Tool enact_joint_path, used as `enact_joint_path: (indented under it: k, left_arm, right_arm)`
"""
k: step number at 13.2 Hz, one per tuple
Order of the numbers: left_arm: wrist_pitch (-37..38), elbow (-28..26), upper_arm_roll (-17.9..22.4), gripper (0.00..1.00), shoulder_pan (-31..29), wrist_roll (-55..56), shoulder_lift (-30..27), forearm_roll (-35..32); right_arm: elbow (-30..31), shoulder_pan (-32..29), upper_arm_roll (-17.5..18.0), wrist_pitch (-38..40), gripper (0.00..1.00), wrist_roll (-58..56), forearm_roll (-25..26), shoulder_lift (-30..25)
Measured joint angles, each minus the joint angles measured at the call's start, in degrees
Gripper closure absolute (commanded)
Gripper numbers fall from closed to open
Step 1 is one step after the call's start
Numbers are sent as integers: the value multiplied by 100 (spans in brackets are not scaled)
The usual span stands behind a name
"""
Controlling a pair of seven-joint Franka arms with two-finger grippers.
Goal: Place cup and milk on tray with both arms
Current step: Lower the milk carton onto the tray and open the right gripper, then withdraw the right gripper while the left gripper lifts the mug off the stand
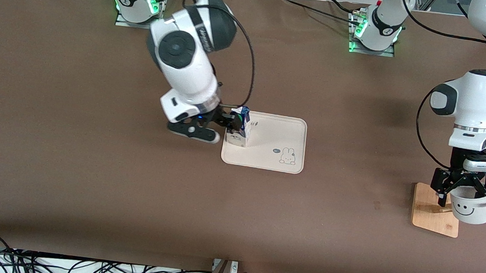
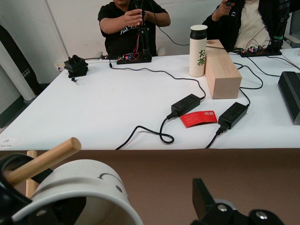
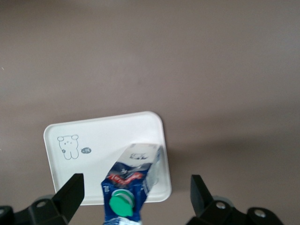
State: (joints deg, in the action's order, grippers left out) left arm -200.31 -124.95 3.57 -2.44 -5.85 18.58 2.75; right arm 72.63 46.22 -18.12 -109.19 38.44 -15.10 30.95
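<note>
The milk carton (image 1: 241, 128) stands upright on the cream tray (image 1: 279, 131), at the tray's corner toward the right arm's end. My right gripper (image 1: 231, 125) is open above the carton (image 3: 129, 180), both fingers well apart from it, over the tray's (image 3: 103, 136) edge. The white smiley cup (image 1: 470, 209) hangs tilted on a wooden peg (image 2: 42, 161) of the rack near the left arm's end. My left gripper (image 1: 465, 193) is open and straddles the cup's (image 2: 79, 187) rim; one finger (image 2: 201, 197) stands apart from it.
The rack's square wooden base (image 1: 433, 217) lies under the cup, with pegs sticking out. The bunny drawing (image 1: 287, 155) marks the tray's bare part. The left wrist view shows a white table (image 2: 93, 108) with cables and people past this table's edge.
</note>
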Motion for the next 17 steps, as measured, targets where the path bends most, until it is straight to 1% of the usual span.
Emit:
enact_joint_path:
  k: [1,2,4,5,7,8,9,10,11,12,13,14,15,17]
  left_arm:
    - [0,0,6,22,-3,3,10,17]
    - [0,0,11,49,-7,2,19,55]
    - [0,-1,15,93,-14,2,53,73]
    - [0,-2,15,100,-17,2,67,73]
    - [1,-8,15,100,-18,2,78,73]
    - [1,-12,16,91,-18,-1,81,73]
    - [2,-16,16,73,-18,-6,82,73]
    - [2,-18,16,72,-18,-30,83,73]
    - [2,-18,16,98,-17,-86,82,73]
    - [2,-17,16,100,-17,-177,82,73]
    - [2,-16,16,100,-17,-251,82,73]
    - [2,-19,16,100,-18,-278,81,73]
    - [0,-31,16,100,-17,-291,74,73]
    - [-7,-51,16,100,-17,-300,67,73]
  right_arm:
    - [-3,-140,-63,302,0,-270,0,-185]
    - [1,-275,-119,605,0,-556,0,-362]
    - [10,-388,-390,1234,0,-1036,0,-679]
    - [40,-399,-541,1468,0,-1255,0,-828]
    - [323,-408,-840,1681,0,-1753,4,-1208]
    - [559,-412,-982,1707,0,-2004,11,-1431]
    - [817,-417,-1112,1723,0,-2244,59,-1656]
    - [1073,-421,-1211,1728,0,-2478,187,-1878]
    - [1304,-426,-1271,1728,0,-2675,337,-2076]
    - [1493,-447,-1294,1728,0,-2803,449,-2240]
    - [1644,-528,-1255,1727,0,-2863,553,-2376]
    - [1770,-732,-1069,1724,0,-2943,707,-2502]
    - [1885,-1110,-689,1718,0,-3041,868,-2631]
    - [2112,-2126,304,1690,0,-3143,1014,-2881]
